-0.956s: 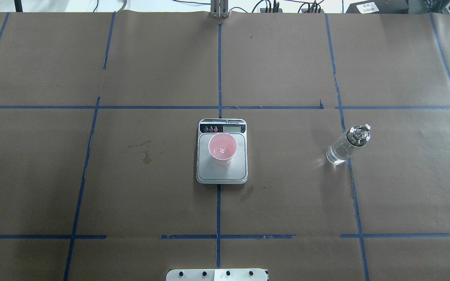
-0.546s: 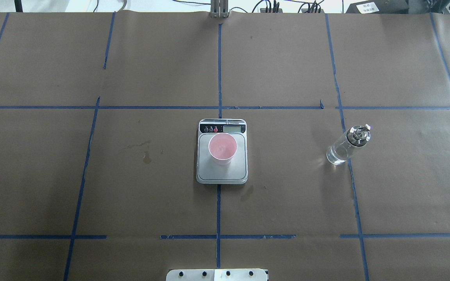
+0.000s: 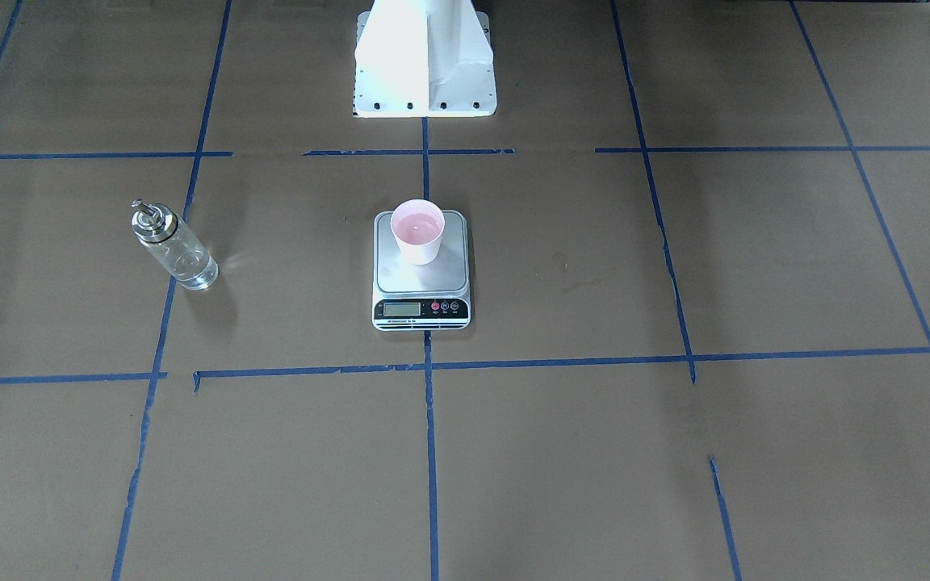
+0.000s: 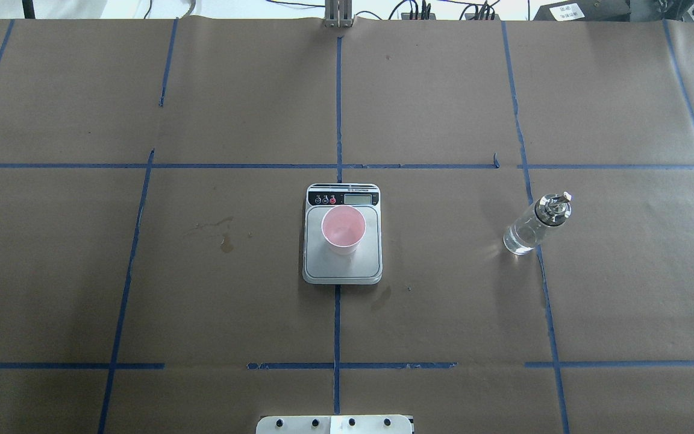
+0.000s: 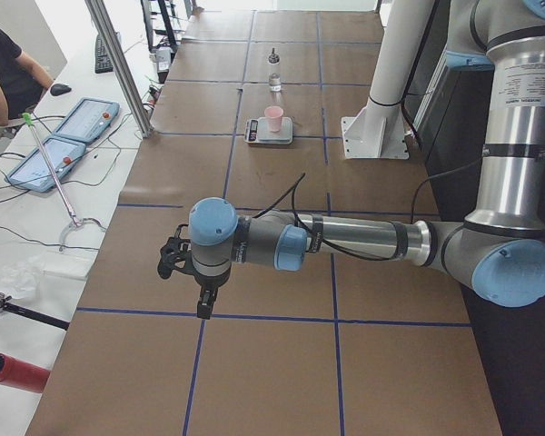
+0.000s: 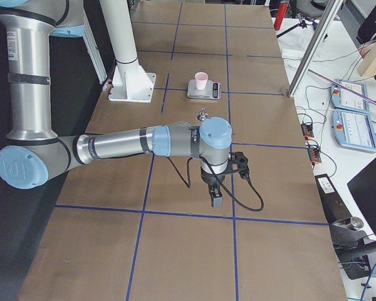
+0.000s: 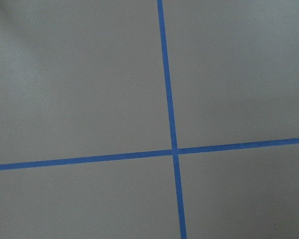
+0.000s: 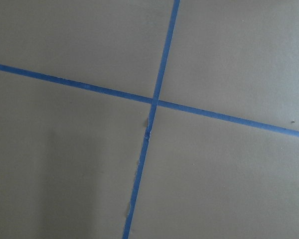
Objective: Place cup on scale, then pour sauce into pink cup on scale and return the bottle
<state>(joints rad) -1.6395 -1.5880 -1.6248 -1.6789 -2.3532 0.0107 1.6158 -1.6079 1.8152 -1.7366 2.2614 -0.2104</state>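
Observation:
The pale pink cup [image 4: 343,229] stands upright on the far half of the scale's steel platform [image 4: 365,265], at the table's middle; both also show in the front view, cup [image 3: 418,230] and scale [image 3: 425,278]. The clear glass bottle [image 4: 534,226] with its silver spout stands upright on the paper to the scale's right, apart from it [image 3: 170,248]. Neither arm is near them. My left gripper [image 5: 203,304] hangs far off toward the table's left end, my right gripper [image 6: 216,199] far off toward the right end. I cannot tell whether either is open or shut.
The robot's white base plate [image 4: 335,424] sits at the near table edge. Brown paper with blue tape lines covers the table, with small stains [image 4: 225,243] left of the scale. Tablets [image 5: 82,118] and cables lie beyond the far edge.
A small bright glint inside the cup has faded. Cup, scale and bottle have not moved.

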